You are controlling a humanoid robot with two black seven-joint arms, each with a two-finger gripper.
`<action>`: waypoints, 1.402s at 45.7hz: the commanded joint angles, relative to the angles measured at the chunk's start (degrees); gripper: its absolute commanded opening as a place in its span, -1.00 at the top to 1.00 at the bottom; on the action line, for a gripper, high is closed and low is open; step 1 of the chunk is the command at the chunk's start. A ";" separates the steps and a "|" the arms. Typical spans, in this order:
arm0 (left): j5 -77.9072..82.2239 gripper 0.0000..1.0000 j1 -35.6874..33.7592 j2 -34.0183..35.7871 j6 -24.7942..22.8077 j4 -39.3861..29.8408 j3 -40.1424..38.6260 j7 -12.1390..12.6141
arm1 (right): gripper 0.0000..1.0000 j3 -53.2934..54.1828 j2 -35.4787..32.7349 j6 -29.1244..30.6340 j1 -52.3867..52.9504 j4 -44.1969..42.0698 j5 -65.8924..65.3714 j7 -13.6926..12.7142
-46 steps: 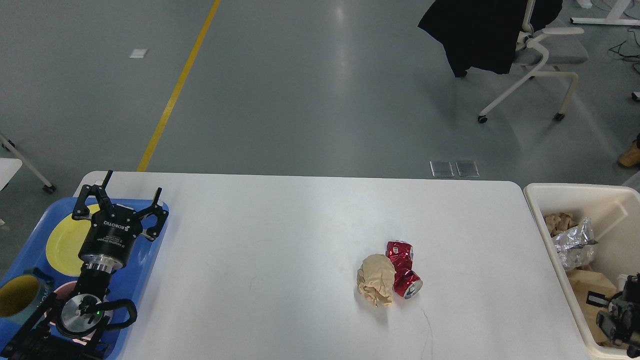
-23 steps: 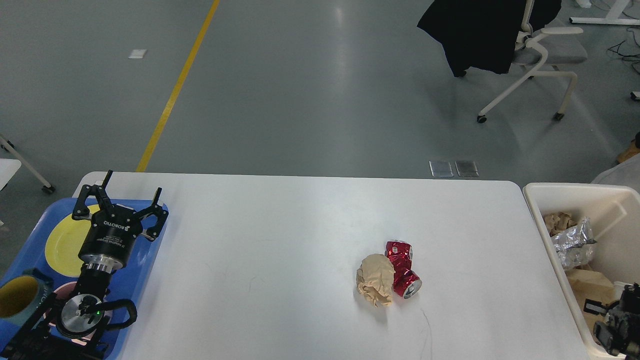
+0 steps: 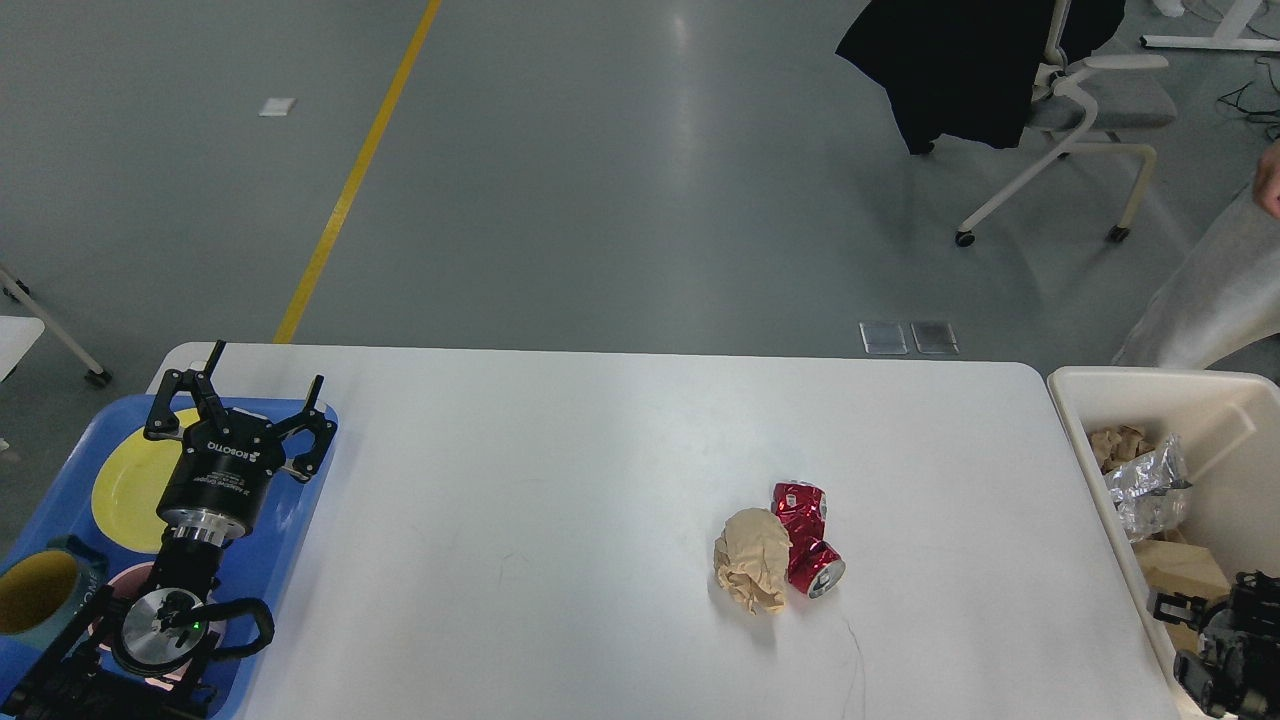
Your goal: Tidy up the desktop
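The desktop (image 3: 560, 470) is a wide white table. A crumpled tan paper ball (image 3: 752, 558) lies right of centre, touching a crushed red can (image 3: 808, 540) on its right. My left gripper (image 3: 265, 378) is open and empty, held above the far end of the blue tray (image 3: 290, 520) at the left. My right gripper (image 3: 1205, 650) shows only as a dark part at the lower right edge, over the cream-white bin (image 3: 1090, 395); its fingers cannot be told apart.
The tray holds a yellow plate (image 3: 125, 485), a yellow-lined cup (image 3: 35, 597) and a pink dish (image 3: 140, 580). The bin holds crumpled foil (image 3: 1150, 485) and brown paper (image 3: 1180, 570). An office chair (image 3: 1075, 110) and a person's grey-clad leg (image 3: 1205, 300) are beyond the table.
My right gripper has sunk lower and slightly left at the bin's near edge. A person's leg has come into view at the far right. The left arm has not moved.
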 commanded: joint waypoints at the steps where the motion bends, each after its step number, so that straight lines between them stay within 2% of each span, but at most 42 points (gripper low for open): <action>1: 0.00 -0.93 0.01 0.00 0.00 0.00 0.00 0.00 | -1.00 0.03 -1.31 0.94 1.90 1.26 -0.07 0.13; 4: 0.00 -0.93 0.01 0.00 0.00 0.00 0.00 0.00 | -1.00 -0.40 -4.20 3.21 6.20 6.79 -0.16 -0.22; 8: 0.00 -0.93 0.01 0.00 0.00 0.00 0.00 0.00 | -1.00 -1.81 -8.07 9.89 14.63 15.31 -2.09 -0.92; 13: 0.00 -0.93 0.01 0.00 0.00 0.00 0.00 0.00 | -1.00 -9.26 -9.48 14.64 28.50 26.73 -7.88 -2.33; 19: 0.00 -0.93 0.01 0.00 0.00 0.00 0.00 0.00 | -1.00 -21.57 -8.78 16.93 49.33 45.09 -9.65 -2.51; 20: 0.00 -0.93 0.01 0.00 0.00 0.00 0.00 0.00 | -1.00 -24.72 -7.74 17.80 56.24 51.48 -9.56 -2.51; 24: 0.08 -0.93 0.01 0.00 0.00 0.00 0.00 0.00 | -1.00 -28.00 -4.31 20.79 68.41 60.75 -9.39 -2.51; 31: 0.00 -0.93 0.01 0.00 0.00 0.00 0.00 0.00 | -1.00 -27.13 -0.17 32.56 86.16 70.86 -8.95 -2.51; 44: 0.00 -0.93 0.01 0.00 0.00 0.00 0.00 0.00 | -1.00 -22.64 0.18 45.58 108.50 86.07 -4.74 -2.24; 50: 0.00 -0.93 0.09 0.00 0.00 0.00 0.00 0.00 | -1.00 -23.17 0.36 45.94 113.96 90.65 -2.97 -0.14; 52: 0.00 -0.93 0.09 0.00 0.00 0.00 0.00 0.00 | -1.00 -23.35 0.80 45.76 114.23 90.92 -3.06 2.66; 53: 0.00 -0.93 0.01 0.00 0.00 0.00 0.00 0.00 | -1.00 -23.87 1.32 45.15 114.23 90.92 -3.06 6.42; 55: 0.00 -0.93 0.01 0.00 0.00 0.00 0.00 0.00 | -1.00 -24.75 1.68 44.53 114.23 90.92 -3.06 9.52; 56: 0.00 -0.93 0.01 0.00 0.00 0.00 0.00 0.00 | -1.00 -25.19 1.77 44.18 114.23 90.92 -3.06 10.23; 64: 0.00 -0.93 0.01 0.00 0.00 0.00 0.00 0.00 | -1.00 -25.81 1.94 44.44 114.05 90.83 -3.23 10.41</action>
